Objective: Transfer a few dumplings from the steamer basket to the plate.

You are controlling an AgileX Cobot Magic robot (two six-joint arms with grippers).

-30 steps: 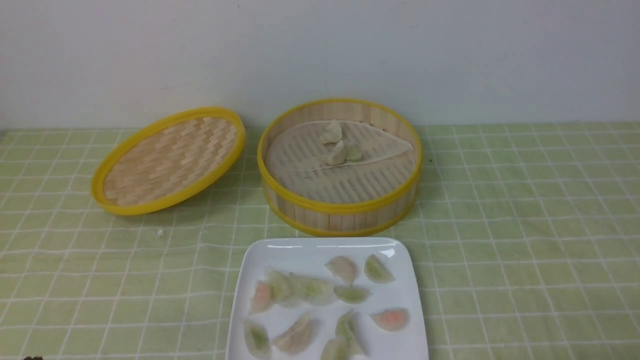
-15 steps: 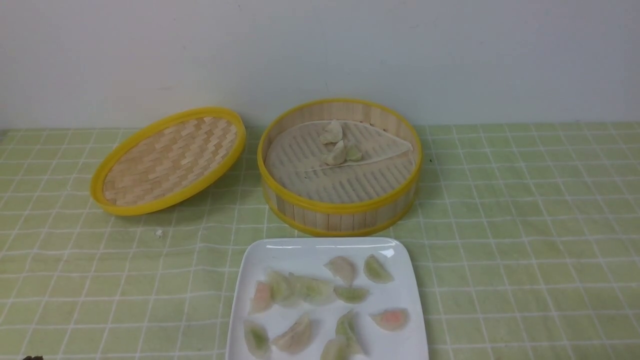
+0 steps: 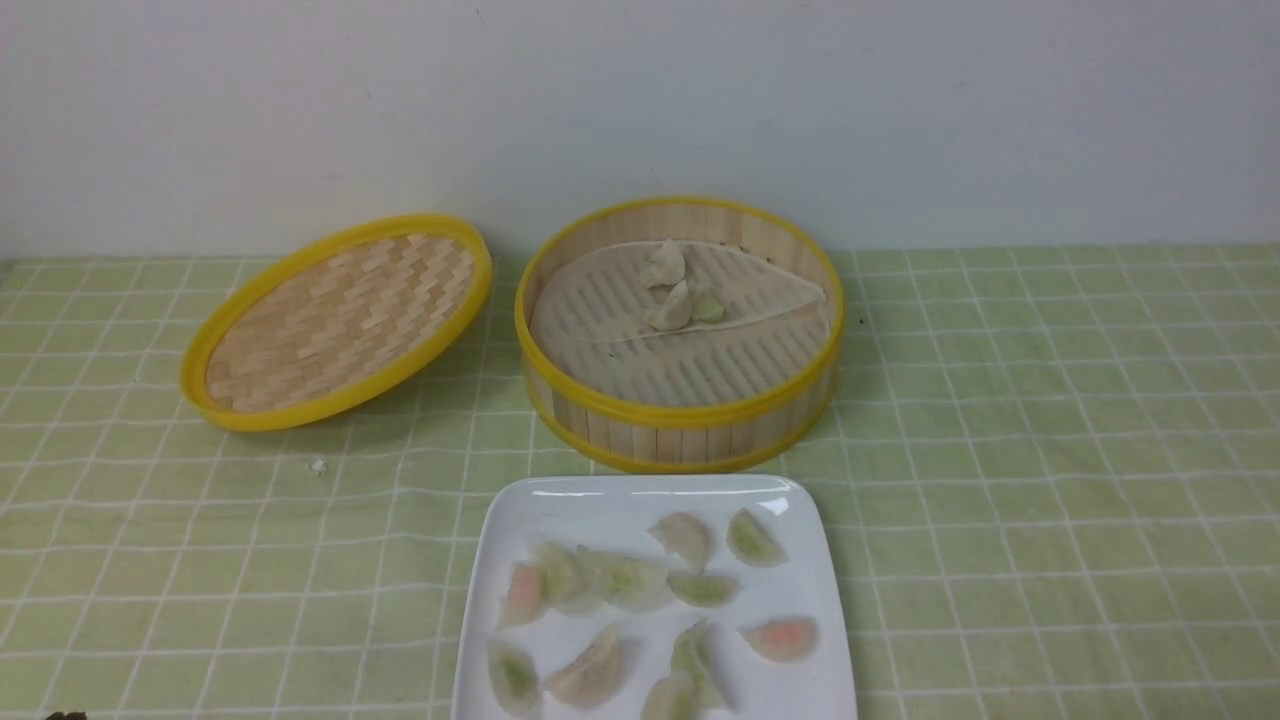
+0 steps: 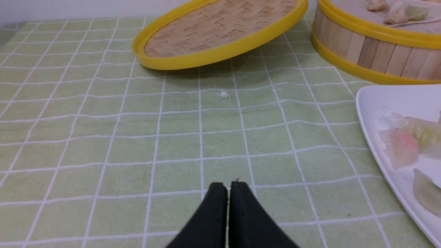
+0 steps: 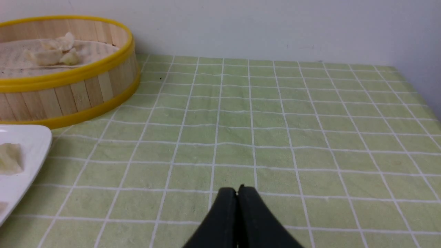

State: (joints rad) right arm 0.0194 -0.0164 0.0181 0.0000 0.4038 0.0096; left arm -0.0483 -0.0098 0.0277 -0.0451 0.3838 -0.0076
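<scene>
The steamer basket [image 3: 680, 420] stands at the table's middle back with three dumplings [image 3: 672, 290] on its ridged liner. The white plate [image 3: 620, 500] lies in front of it and holds several dumplings [image 3: 620, 580]. In the left wrist view my left gripper [image 4: 228, 187] is shut and empty, low over the cloth left of the plate [image 4: 375, 100]; the basket [image 4: 372, 48] is farther off. In the right wrist view my right gripper [image 5: 237, 191] is shut and empty over the cloth right of the plate [image 5: 34, 137] and basket [image 5: 72, 93]. Neither gripper shows in the front view.
The shallow woven yellow-rimmed lid [image 3: 335, 320] lies tilted left of the basket, also in the left wrist view [image 4: 220, 31]. A small white crumb [image 3: 318, 466] sits on the green checked cloth. A white wall runs along the back.
</scene>
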